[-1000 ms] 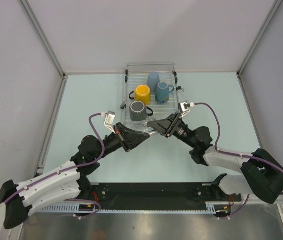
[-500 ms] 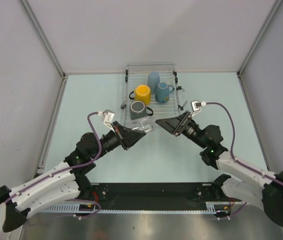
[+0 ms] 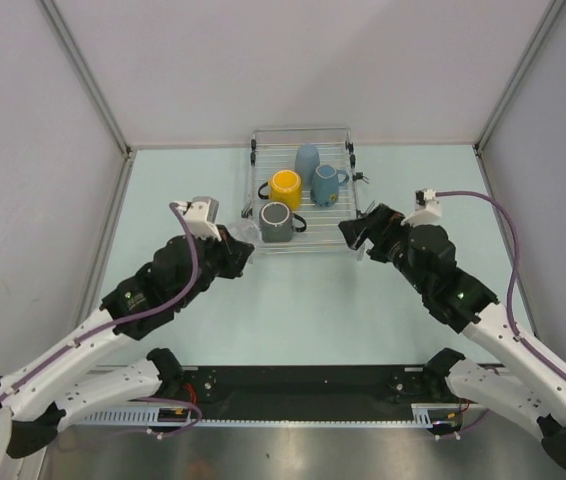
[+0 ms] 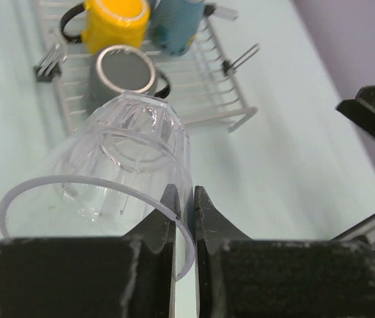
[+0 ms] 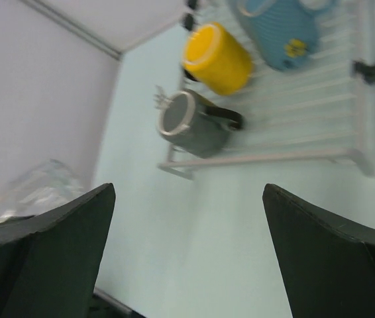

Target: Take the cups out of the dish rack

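Left gripper [image 4: 185,195] is pinching clear glass tumbler [image 4: 131,142] by rim, axis pointing base-first at dish rack [image 4: 239,123] (mouth facing wrist); right gripper [image 5: 189,192] gaping, empty.

The tumbler [image 4: 131,142] is clear, ribbed and glossy. The rack [image 4: 194,86] is thin silvery wire. The yellow mug [image 4: 113,26] looks glazed and shiny, the grey mug [image 4: 122,71] matt. The table [image 4: 280,159] is smooth and matt. The left gripper [image 4: 184,193] is matt black.
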